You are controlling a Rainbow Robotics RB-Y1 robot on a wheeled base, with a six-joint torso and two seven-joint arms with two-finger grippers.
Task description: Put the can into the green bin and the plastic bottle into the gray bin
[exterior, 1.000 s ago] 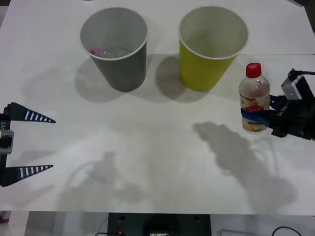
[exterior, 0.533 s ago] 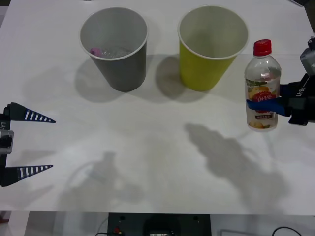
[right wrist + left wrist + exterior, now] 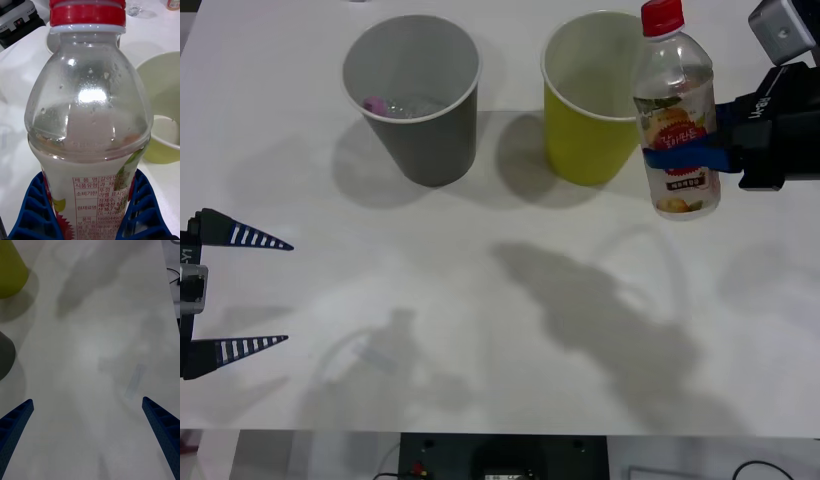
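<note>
white table (image 3: 480, 300), pink item inside (image 3: 374, 104)

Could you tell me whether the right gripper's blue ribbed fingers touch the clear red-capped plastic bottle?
Touching: the right wrist view shows both fingers pressed against the bottle's labelled sides.

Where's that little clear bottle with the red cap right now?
In the front view the small clear plastic bottle is upright on the right, held in the right end effector, beside the yellow-green tapered bin.

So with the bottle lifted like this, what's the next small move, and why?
Probably carry it leftward past the green bin toward the gray bin: the right gripper holds the plastic bottle upright, beside the green bin's rim, the wrong bin.
</note>
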